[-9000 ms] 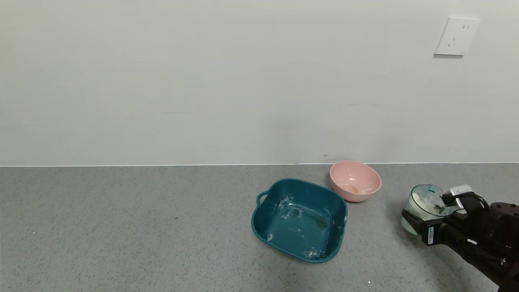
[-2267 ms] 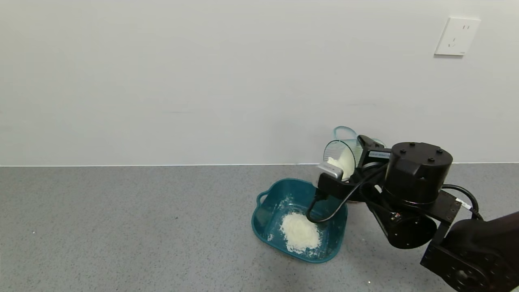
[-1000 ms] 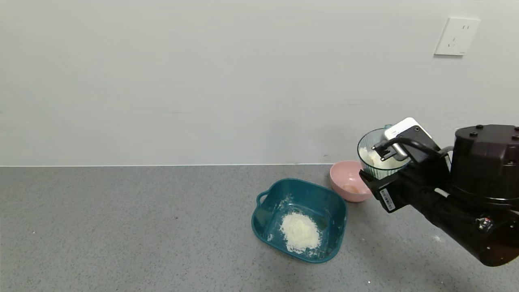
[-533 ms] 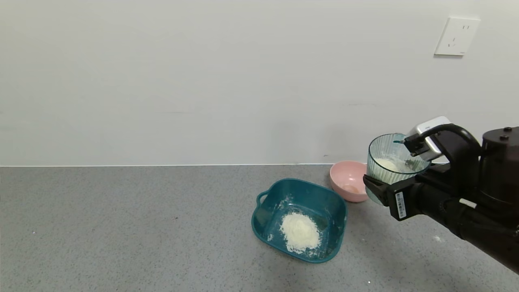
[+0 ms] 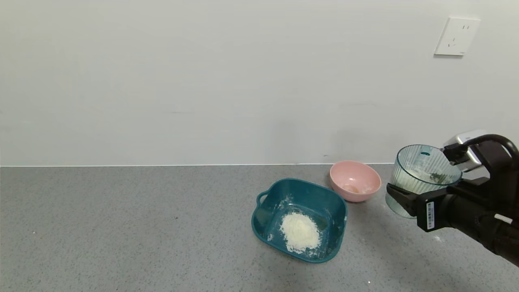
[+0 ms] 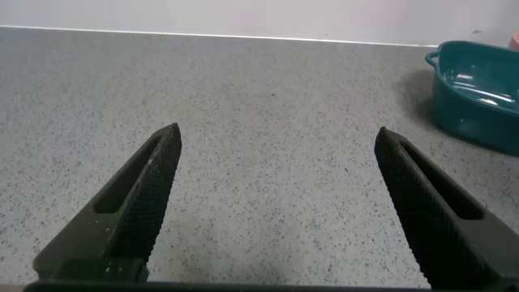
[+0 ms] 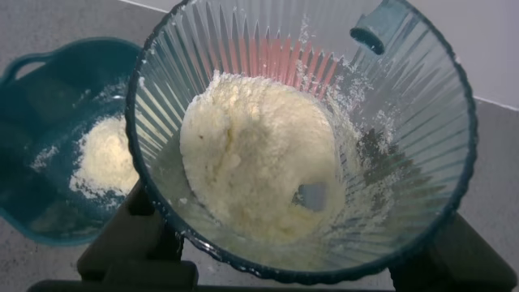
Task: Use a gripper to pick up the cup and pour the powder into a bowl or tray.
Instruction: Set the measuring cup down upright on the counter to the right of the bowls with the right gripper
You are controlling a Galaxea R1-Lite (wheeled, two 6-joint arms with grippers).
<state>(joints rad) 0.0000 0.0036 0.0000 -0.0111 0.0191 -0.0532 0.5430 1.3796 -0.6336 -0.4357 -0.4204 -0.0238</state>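
My right gripper (image 5: 425, 194) is shut on the ribbed translucent cup (image 5: 421, 178) and holds it upright above the counter, right of the pink bowl. In the right wrist view the cup (image 7: 389, 105) fills the picture, with a clump of white powder (image 7: 259, 154) stuck inside it. The dark teal tub (image 5: 324, 194) sits at the counter's middle with a heap of powder (image 5: 300, 237) in it; it also shows in the right wrist view (image 7: 49, 89). My left gripper (image 6: 277, 195) is open and empty over bare counter, out of the head view.
A small round pink bowl (image 5: 355, 180) stands behind and right of the tub, close to the held cup. The teal tub's side (image 6: 474, 109) shows far off in the left wrist view. A wall socket (image 5: 457, 35) is on the wall behind.
My right gripper has carried the cup from above the tub to the right and down, turning it from tipped to upright. The heap of powder lies in the tub since the pour.
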